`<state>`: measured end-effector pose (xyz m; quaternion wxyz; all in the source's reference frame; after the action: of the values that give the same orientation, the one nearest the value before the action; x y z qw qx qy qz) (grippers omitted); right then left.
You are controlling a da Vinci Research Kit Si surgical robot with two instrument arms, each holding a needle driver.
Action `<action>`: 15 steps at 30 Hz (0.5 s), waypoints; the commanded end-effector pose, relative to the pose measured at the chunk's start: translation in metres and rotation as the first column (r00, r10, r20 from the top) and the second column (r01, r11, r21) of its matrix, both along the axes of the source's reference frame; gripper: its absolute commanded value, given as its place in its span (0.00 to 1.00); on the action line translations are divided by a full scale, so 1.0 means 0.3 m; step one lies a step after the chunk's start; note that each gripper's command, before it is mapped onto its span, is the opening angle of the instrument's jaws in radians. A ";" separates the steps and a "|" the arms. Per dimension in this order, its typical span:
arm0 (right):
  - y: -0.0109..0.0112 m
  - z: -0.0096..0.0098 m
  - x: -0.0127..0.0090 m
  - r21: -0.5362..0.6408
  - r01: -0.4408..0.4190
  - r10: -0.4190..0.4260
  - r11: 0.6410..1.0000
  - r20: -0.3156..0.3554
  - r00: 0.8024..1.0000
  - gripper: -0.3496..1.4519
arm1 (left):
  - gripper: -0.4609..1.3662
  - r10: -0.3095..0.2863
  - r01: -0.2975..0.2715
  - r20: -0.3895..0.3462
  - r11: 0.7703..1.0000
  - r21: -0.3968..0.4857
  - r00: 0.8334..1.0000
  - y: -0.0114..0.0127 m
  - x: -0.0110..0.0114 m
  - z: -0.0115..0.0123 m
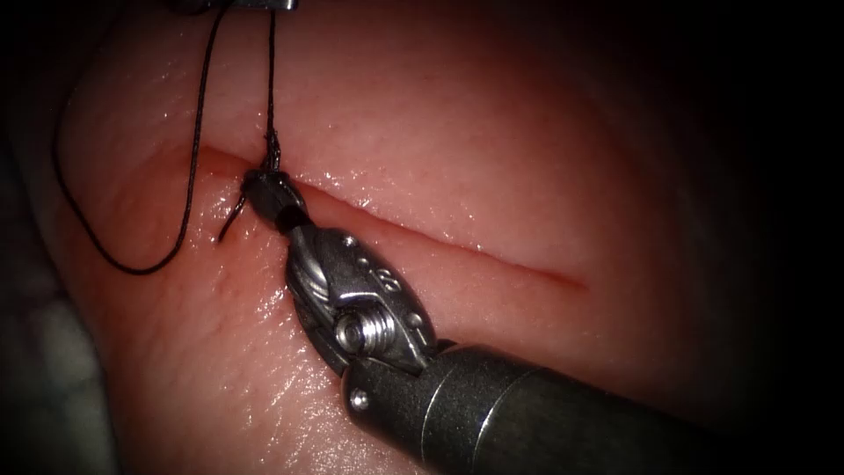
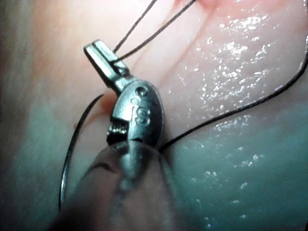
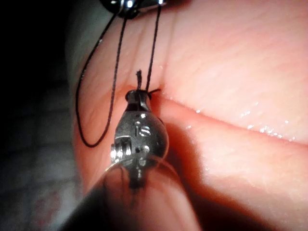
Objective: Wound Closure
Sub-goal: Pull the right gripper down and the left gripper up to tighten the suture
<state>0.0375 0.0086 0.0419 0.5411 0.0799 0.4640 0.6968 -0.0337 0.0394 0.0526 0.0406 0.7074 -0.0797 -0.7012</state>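
1. Endoscope view: the thread [image 1: 189,176] was thin, soft and light. It ran from a knot [image 1: 272,151] at the left end of the cut [image 1: 457,246] up to the far edge.
2. The right tool [image 1: 264,189] had its jaws closed on the thread at the knot.
3. The left tool [image 2: 103,53] pinched two thread strands.
4. The tissue [image 1: 527,158] looked wet, soft and slippery.
5. I saw a curved needle beside the left tool, but no containers.

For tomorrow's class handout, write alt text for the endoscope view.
The right tool grips the thread at a knot on the cut in the tissue. Two strands rise to the left tool; one loops left.
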 end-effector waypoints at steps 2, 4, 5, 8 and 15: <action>0.0000 0.0002 -0.0001 -0.021 0.031 -0.031 0.999 0.011 0.999 0.00 | 0.06 0.006 -0.006 -0.003 1.000 0.001 1.000 0.0018 0.0000 0.0012; -0.0003 0.0002 -0.0001 -0.048 0.085 -0.085 0.995 0.005 0.996 0.00 | 0.06 0.004 -0.004 -0.004 1.000 0.001 1.000 0.0036 0.0001 0.0025; -0.0005 0.0002 0.0000 -0.057 0.100 -0.100 0.993 0.003 0.995 0.00 | 0.06 0.004 -0.004 -0.004 1.000 0.002 1.000 0.0042 0.0001 0.0029; -0.0017 0.0001 -0.0002 -0.139 0.209 -0.209 0.968 0.019 0.978 0.00 | 0.06 0.003 -0.003 -0.004 1.000 0.008 1.000 0.0071 0.0008 0.0049; -0.0030 -0.0003 -0.0012 -0.323 0.378 -0.404 0.868 -0.014 0.915 0.00 | 0.06 0.001 -0.001 -0.006 1.000 0.020 1.000 0.0117 0.0020 0.0087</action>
<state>0.0372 0.0078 0.0416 0.6606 0.1153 0.5672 0.4781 -0.0331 0.0431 0.0554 0.0311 0.7059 -0.0752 -0.7036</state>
